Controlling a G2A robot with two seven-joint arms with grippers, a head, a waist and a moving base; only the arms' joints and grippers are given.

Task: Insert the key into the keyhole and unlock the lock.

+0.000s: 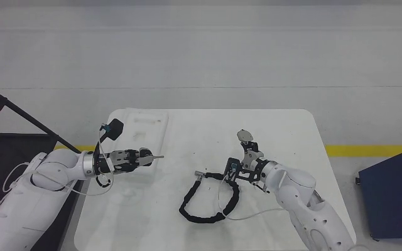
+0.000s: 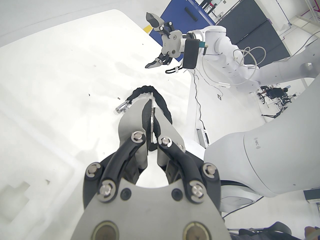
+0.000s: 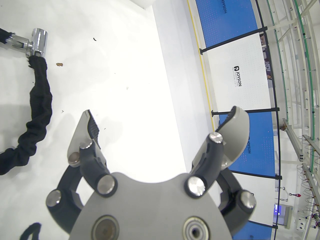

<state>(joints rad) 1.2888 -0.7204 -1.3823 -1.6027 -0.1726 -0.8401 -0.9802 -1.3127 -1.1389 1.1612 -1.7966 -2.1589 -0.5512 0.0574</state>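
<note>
Black fabric-sleeved lock (image 1: 186, 202) lies looped, chrome cylinder (image 3: 39, 40) at one end

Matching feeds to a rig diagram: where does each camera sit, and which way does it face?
Top view: above the robot's arms, looking down at the table; left arm and right arm show.
Left wrist view: on the left wrist, facing along the left gripper, jaws shut on the key, toward the chain lock and the open right gripper.
Right wrist view: on the right wrist, facing past its open jaws over the table edge to blue panels.
Shared by all: the chain lock.
</note>
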